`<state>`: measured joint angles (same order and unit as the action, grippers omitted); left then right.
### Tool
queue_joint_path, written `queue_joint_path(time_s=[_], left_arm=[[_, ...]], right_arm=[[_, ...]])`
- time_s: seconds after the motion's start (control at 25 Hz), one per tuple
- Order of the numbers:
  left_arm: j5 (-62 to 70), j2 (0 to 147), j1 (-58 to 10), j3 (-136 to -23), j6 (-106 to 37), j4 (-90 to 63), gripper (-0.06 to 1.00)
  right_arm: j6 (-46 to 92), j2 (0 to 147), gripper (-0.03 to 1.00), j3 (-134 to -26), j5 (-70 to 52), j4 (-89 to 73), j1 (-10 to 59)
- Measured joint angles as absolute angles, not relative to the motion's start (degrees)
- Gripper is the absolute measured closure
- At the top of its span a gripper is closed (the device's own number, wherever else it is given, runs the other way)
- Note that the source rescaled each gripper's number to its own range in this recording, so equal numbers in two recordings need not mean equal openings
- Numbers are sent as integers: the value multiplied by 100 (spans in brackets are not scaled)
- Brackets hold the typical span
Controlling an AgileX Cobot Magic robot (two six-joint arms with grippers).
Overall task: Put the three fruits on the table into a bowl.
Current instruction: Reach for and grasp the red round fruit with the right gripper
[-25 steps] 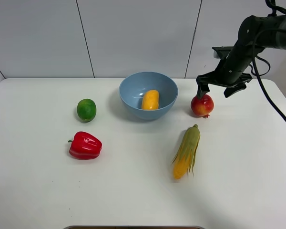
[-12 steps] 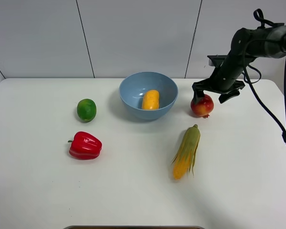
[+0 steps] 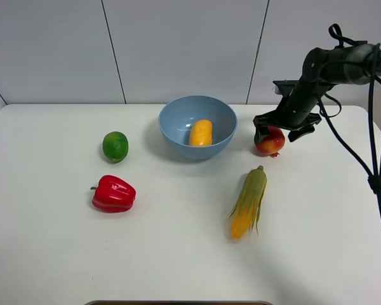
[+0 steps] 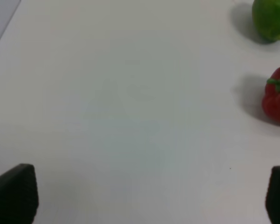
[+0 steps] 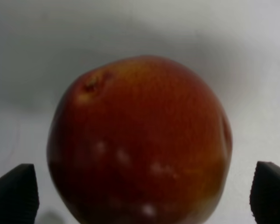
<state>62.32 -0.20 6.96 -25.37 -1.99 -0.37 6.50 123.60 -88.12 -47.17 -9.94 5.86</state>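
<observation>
White surface (image 3: 51, 254). Light blue bowl (image 3: 175, 119), landmark. Right hand (image 3: 280, 126), just right of the bowl, spread wide astride the red fruit (image 3: 270, 145) (fingers (image 5: 14, 196) clear of its skin). Left hand (image 4: 144, 196), spread wide, empty, over the surface. Mango (image 3: 200, 133), inside the bowl. Red fruit, right of the bowl. Lime (image 3: 115, 146), left of the bowl.

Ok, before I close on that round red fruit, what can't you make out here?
- Round glossy red apple-like fruit: bottom cut off by right wrist frame; top hidden under right gripper in high view.
- Oblong yellow-orange mango: lower end behind light blue plastic bowl wall, high view.
- Left gripper: only finger corners show, left wrist; absent from high view.
</observation>
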Motion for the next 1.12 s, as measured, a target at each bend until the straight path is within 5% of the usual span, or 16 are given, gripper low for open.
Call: queue_joint_path(time_s=[1.12], left_arm=[[6232,-20,696,-2537,-199,-37,-6]], right_arm=[[801,12670,3,-8812,-4091,-1087,586]])
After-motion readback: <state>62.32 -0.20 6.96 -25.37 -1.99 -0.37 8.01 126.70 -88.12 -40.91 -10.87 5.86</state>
